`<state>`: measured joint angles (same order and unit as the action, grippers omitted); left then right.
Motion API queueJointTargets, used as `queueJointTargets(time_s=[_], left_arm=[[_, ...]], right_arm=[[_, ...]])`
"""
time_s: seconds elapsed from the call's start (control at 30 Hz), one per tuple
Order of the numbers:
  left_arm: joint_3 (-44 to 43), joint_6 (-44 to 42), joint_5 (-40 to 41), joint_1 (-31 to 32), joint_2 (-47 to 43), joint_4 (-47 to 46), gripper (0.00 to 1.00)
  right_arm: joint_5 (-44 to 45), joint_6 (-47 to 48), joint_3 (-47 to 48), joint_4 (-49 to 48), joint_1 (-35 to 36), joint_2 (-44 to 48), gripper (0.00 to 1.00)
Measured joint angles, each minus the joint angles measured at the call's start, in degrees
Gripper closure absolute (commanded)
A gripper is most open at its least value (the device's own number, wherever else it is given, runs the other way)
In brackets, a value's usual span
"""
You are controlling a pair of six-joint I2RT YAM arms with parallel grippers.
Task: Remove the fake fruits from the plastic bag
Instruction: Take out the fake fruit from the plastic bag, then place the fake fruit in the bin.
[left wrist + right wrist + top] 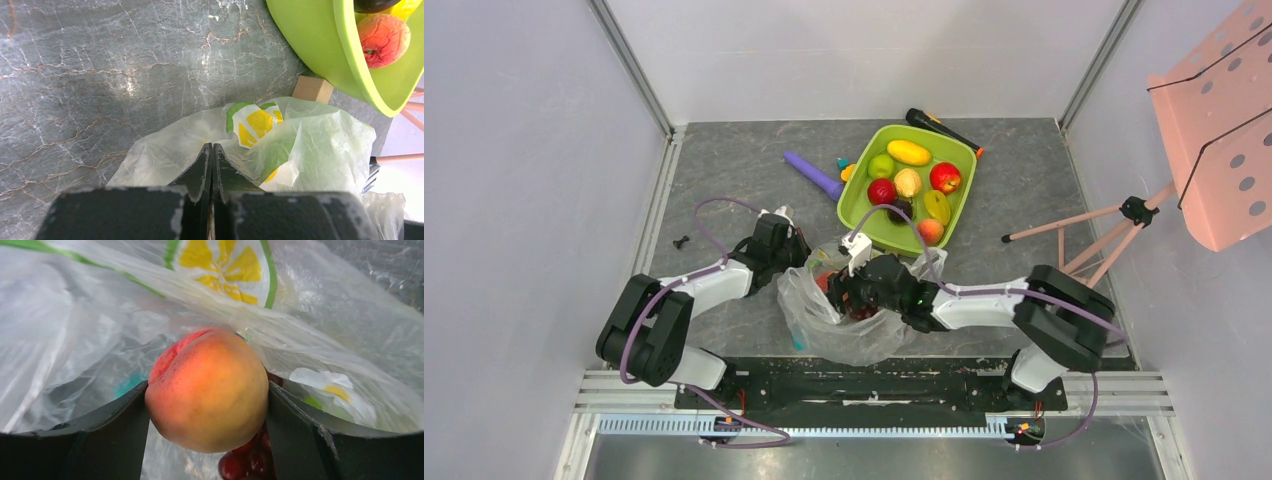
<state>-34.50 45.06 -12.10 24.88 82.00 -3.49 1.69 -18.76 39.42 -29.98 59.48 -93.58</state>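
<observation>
The transparent plastic bag lies crumpled between the arms, just in front of the green tray. My left gripper is shut on the bag's left edge; in the left wrist view its fingers are pressed together with the bag bunched around them. My right gripper is inside the bag's mouth, shut on a peach-orange fake fruit with one finger on each side. Dark red fruit lies under the peach. The bag surrounds the right gripper.
The lime-green tray behind the bag holds several fake fruits; its rim shows beside a wooden block. A purple stick and a black stick lie near it. A pink stand is at right. Something teal is in the bag.
</observation>
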Motion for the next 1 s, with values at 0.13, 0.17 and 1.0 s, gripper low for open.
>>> queueJointTargets(time_s=[0.13,0.17,1.0], left_arm=[[0.2,0.0,0.1,0.0,0.0,0.1,0.98],[0.2,0.0,0.1,0.0,0.0,0.1,0.98],[2.1,-0.6,0.5,0.0,-3.2,-0.6,0.98]], right_arm=[[-1.2,0.0,-1.1,3.5,0.0,6.9,0.49],[-1.5,0.0,-1.4,4.1,0.0,8.2,0.49],[1.4,1.4,8.2,31.5,-4.1,34.2,0.50]])
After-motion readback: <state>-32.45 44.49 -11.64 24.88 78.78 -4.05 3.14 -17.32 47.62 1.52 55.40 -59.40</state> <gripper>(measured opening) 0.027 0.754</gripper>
